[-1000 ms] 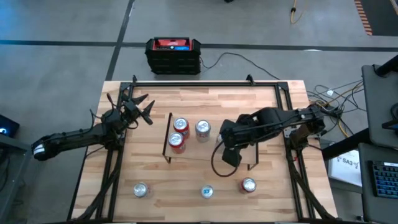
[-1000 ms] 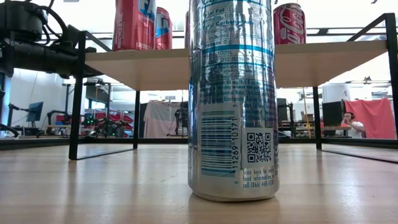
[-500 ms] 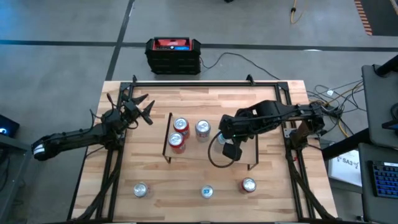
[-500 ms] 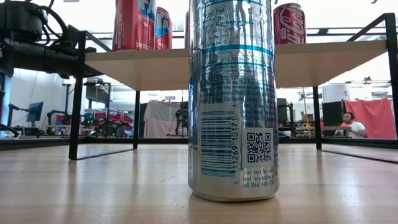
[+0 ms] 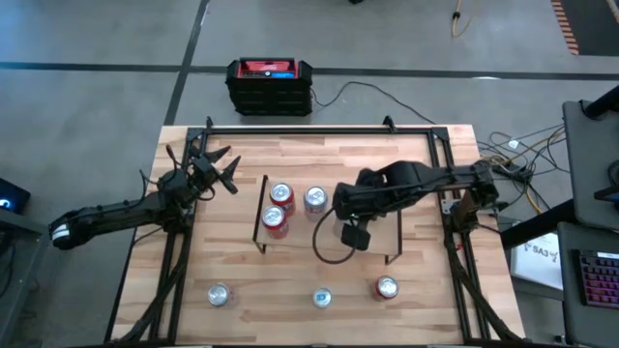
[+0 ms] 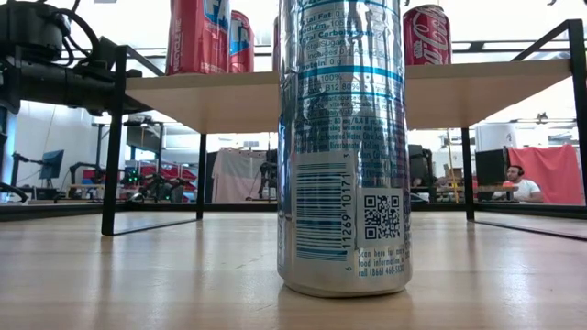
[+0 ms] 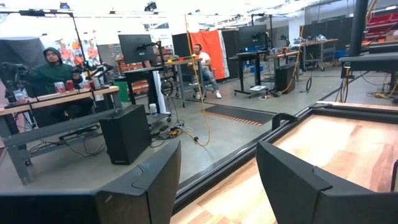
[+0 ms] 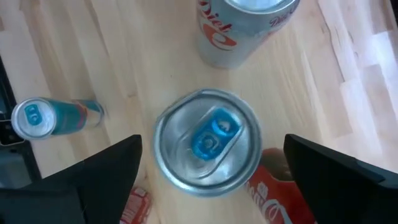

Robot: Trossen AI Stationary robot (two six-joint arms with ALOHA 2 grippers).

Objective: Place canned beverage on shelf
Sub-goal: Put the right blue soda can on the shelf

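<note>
Three upright cans crowd the left half of the low light-wood shelf. The right gripper, fingers spread, fills its middle above a silver blue-tabbed can. The shelf's right end is bare.

Both arms matte black, jointed segments. Left arm: white band at its base end, thin dark fingers. Right arm: bulky rounded housings, black cable loop hanging at 6 o'clock below the wrist.

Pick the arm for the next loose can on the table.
Right. The right claw hangs open over the shelf, close to the table can; the left claw waits far off by the left edge.
</note>
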